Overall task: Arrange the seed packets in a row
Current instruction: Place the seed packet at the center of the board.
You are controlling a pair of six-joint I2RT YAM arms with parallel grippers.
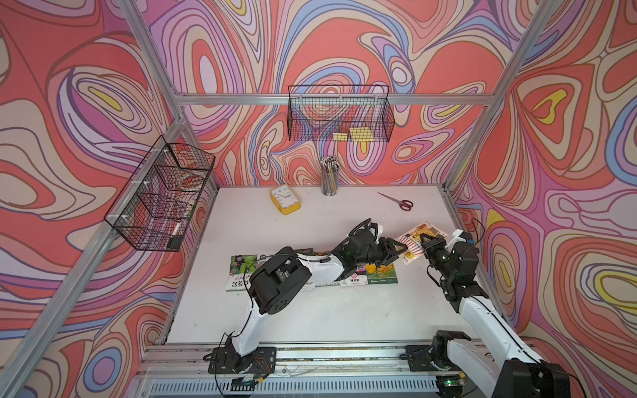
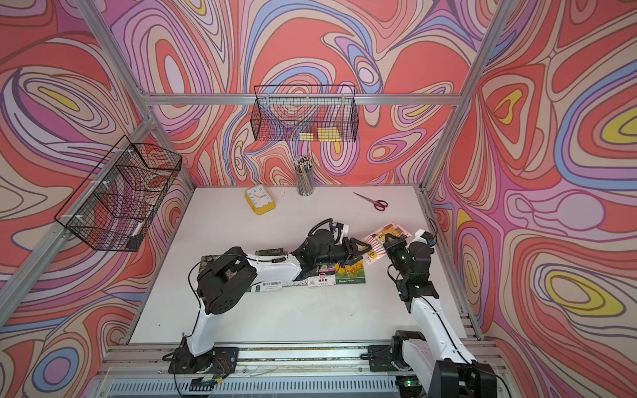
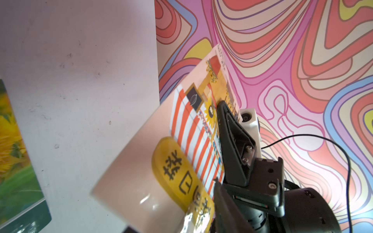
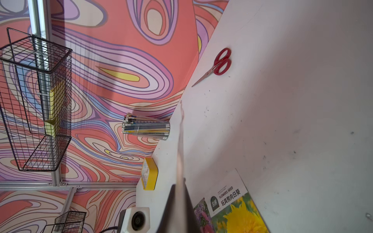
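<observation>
At the 12 o'clock edge of the table (image 1: 344,310) stand a yellow clock (image 1: 285,200) and a clear cup of pencils (image 1: 330,179). Red scissors (image 1: 401,202) lie toward 1 o'clock. The left arm (image 1: 320,267) stretches across the row of seed packets (image 1: 241,274) at the centre and hides its middle. A sunflower packet (image 1: 383,274) ends the row on the 3 o'clock side.

The back-wall wire basket (image 1: 339,113) holds yellow sticky-note pads (image 1: 360,134). What the side-wall wire basket (image 1: 162,196) at 9 o'clock holds is unclear.

Near 3 o'clock the right gripper (image 1: 423,241) is clamped on a striped seed packet (image 1: 431,230), which is lifted and tilted above the table. The left gripper (image 1: 400,248) meets that packet's near corner; I cannot tell whether its jaws pinch it.
</observation>
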